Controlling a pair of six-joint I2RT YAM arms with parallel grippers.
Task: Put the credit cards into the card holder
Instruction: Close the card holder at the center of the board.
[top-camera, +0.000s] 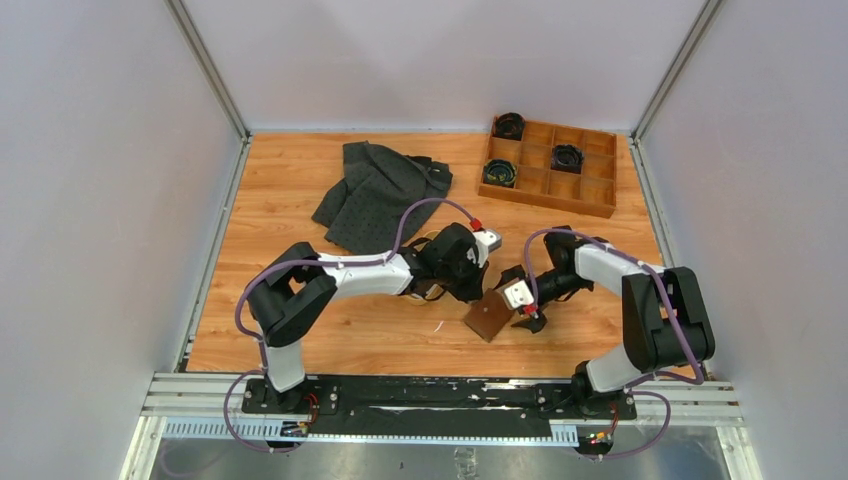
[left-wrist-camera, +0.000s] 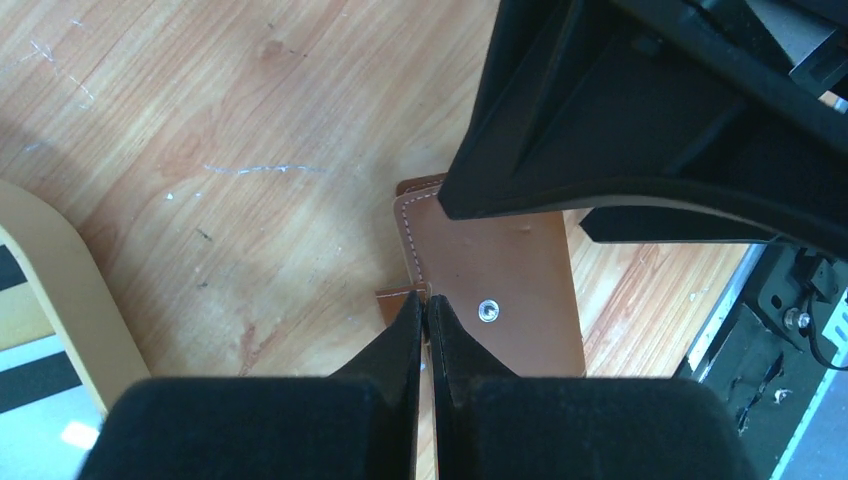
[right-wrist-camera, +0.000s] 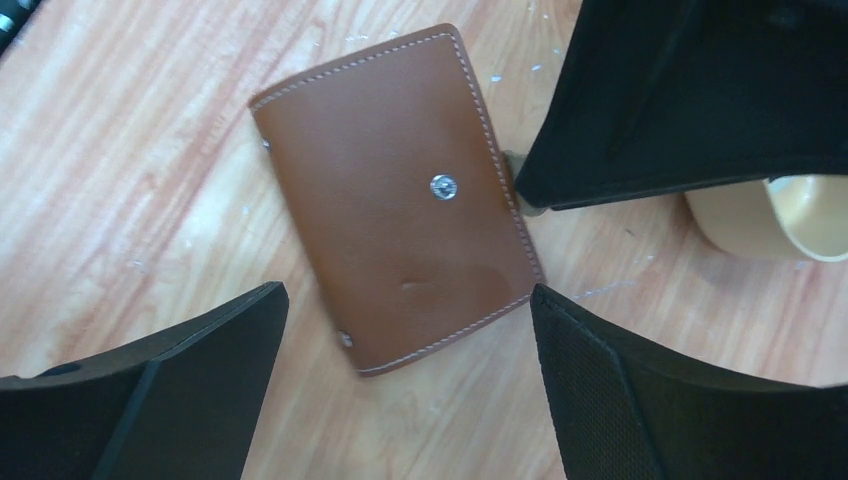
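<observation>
The right claw (right-wrist-camera: 408, 300) hangs with jaws spread wide over the closed brown card holder (right-wrist-camera: 400, 200), lying flat on the counter (right-wrist-camera: 120, 150) between the arms, as the left claw (left-wrist-camera: 425, 312), pinched tight, sits at its stitched edge; opening it cleanly likely means pinning one flap before lifting the other

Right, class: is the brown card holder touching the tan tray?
Apart. The left wrist view shows a wide stretch of bare table between the card holder and the tan tray.
</observation>
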